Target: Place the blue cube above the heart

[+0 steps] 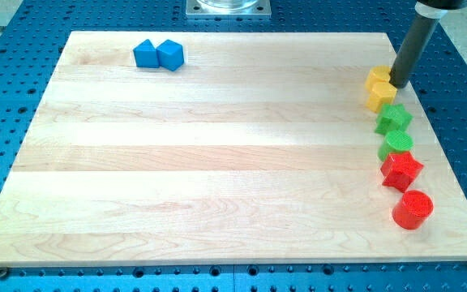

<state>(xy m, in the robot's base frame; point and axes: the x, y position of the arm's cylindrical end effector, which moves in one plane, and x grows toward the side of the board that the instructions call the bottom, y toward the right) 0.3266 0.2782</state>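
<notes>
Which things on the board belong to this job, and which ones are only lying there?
Job: blue cube, right of the blue pair; upper yellow block and lower yellow block, one presumably the heart, which unclear; my tip, against their right side.
Lying about: left blue block; green star; green round block; red star; red cylinder.

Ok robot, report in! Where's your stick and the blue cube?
My tip at view's right, touching the yellow blocks. Blue cube far off at top left, beside another blue block. Board between clear.
</notes>
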